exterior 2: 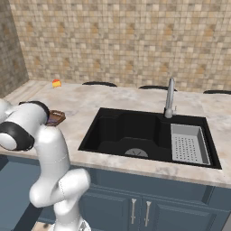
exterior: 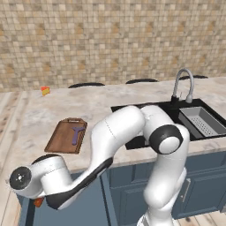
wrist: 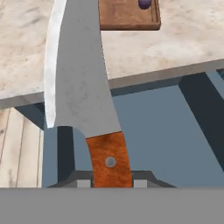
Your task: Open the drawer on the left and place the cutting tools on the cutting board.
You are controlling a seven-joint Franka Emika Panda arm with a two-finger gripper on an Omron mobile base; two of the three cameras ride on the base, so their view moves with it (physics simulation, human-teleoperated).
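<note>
My gripper (wrist: 109, 181) is shut on the red-brown handle of the knife (wrist: 78, 78), whose curved silver blade points up toward the counter edge. Farther on, the dark-brown cutting board (wrist: 127, 17) lies on the counter with the purple scissor-like tool (wrist: 144, 3) on it. From the left base view the board (exterior: 62, 139) sits near the counter's left front with the purple tool (exterior: 77, 134) on top. The knife's handle (exterior: 39, 202) peeks out under the arm's wrist, low at the left. The blue drawer (exterior: 90, 205) stands pulled out below the counter.
An orange-yellow wedge (exterior: 45, 91) lies at the counter's back left. The black sink (exterior 2: 131, 128) with a silver tap (exterior 2: 169, 97) and a grey strainer basket (exterior 2: 189, 143) is to the right. Blue cabinet doors (exterior 2: 135, 210) run below. My white arm arches over the counter's front edge.
</note>
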